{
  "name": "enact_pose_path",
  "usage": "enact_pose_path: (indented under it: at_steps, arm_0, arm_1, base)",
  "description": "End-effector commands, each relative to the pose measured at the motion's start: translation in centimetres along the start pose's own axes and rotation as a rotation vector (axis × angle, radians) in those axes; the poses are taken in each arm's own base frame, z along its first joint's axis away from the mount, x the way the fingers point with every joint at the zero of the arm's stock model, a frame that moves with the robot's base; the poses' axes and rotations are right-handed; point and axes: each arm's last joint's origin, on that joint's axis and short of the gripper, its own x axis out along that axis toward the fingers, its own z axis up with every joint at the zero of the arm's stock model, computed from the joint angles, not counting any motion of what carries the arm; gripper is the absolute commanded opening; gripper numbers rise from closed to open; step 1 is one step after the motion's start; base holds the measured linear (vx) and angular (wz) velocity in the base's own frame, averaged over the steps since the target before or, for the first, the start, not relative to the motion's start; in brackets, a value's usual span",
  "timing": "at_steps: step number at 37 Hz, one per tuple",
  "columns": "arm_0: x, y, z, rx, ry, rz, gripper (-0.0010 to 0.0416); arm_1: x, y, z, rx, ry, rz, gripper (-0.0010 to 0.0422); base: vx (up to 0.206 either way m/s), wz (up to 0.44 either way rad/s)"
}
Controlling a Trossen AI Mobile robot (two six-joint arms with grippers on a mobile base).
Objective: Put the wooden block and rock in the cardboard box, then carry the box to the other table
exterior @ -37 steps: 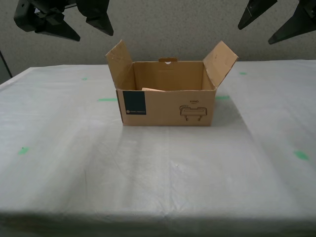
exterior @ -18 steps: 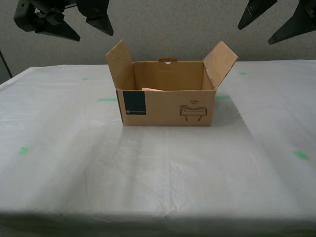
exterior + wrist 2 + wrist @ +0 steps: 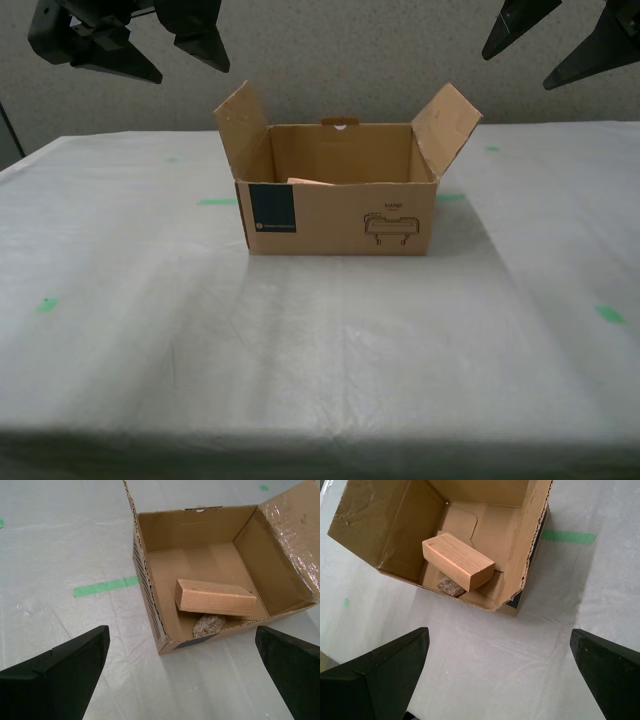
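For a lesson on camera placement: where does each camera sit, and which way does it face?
Exterior view: faces the brown cardboard box head-on across the white-grey cloth table; dark end effector tips in both upper corners.
Second wrist view: above my second end effector, looking down into the box.
First wrist view: likewise above my first end effector.
Both wrist views share the pale wooden block leaning on the speckled rock.
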Motion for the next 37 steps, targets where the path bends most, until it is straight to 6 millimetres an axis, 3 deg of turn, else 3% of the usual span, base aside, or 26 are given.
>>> enact_pose_path:
  at_steps: [1, 37]
  arm_0:
    - [-0.01, 0.0, 0.01, 0.003, -0.001, -0.003, 0.0393]
    - [-0.01, 0.0, 0.01, 0.003, -0.001, -0.003, 0.0393]
  arm_1:
    - [-0.03, -0.02, 0.06, 0.001, -0.005, 0.001, 0.04]
    - [-0.03, -0.02, 0.06, 0.001, -0.005, 0.001, 0.04]
  base:
    - [0.0, 0.0]
    - [0.0, 0.0]
